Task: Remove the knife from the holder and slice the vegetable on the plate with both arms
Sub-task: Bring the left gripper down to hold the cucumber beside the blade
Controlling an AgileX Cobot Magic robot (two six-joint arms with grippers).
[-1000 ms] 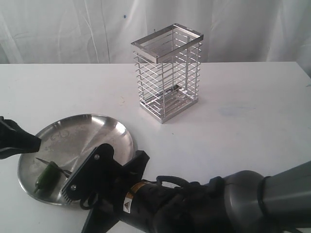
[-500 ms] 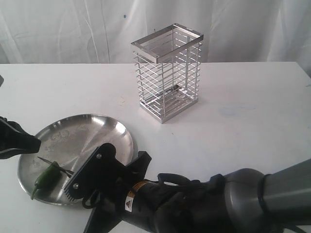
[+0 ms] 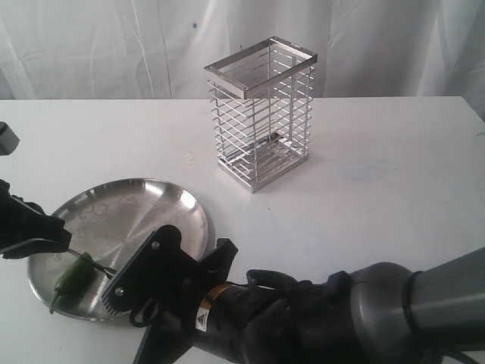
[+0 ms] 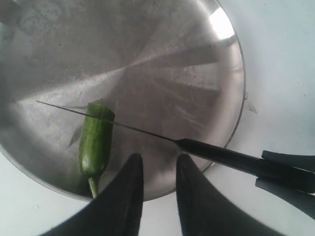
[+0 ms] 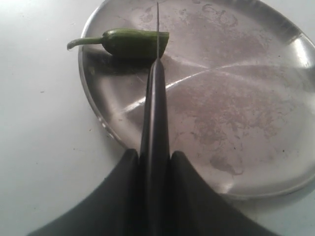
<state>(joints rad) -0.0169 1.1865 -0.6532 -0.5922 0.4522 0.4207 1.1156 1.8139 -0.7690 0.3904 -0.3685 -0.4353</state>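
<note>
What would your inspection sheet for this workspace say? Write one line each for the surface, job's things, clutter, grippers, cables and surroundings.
Surface: white table.
Job's things: knife out of the holder, blade across the chili's blunt end; chili lies on the plate; holder upright, apart from the plate.
Clutter: nothing seen.
Grippers: right gripper shut on the knife handle; left gripper open, near the chili's stem, holding nothing.
Cables: black cable looped on the right arm.
Surroundings: white curtain behind.
</note>
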